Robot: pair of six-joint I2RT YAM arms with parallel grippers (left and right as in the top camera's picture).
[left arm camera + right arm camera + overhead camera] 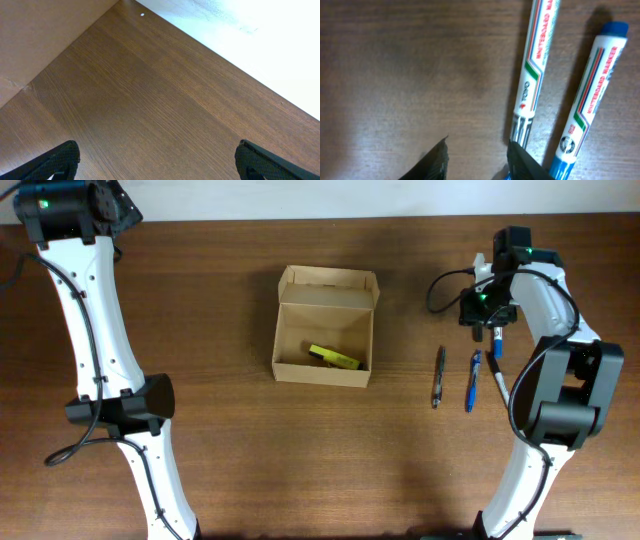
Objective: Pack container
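Observation:
The container [325, 325], a tan cardboard box, stands open mid-table with its flap lid folded back. A yellow-green marker [333, 357] lies inside it. My right gripper [489, 328] hovers over the far end of the pens at the right. In the right wrist view its jaws [479, 150] stand open over bare wood. A white whiteboard marker [535, 65] lies just beside the right finger, and a blue-capped one [592, 95] lies further right. My left gripper [160, 165] is wide open over bare table, holding nothing.
Three pens lie side by side right of the box: a dark one [438, 376], a blue one [472, 380] and a white-and-black one [497, 365] partly under the right arm. The left arm [90, 330] runs along the table's left side.

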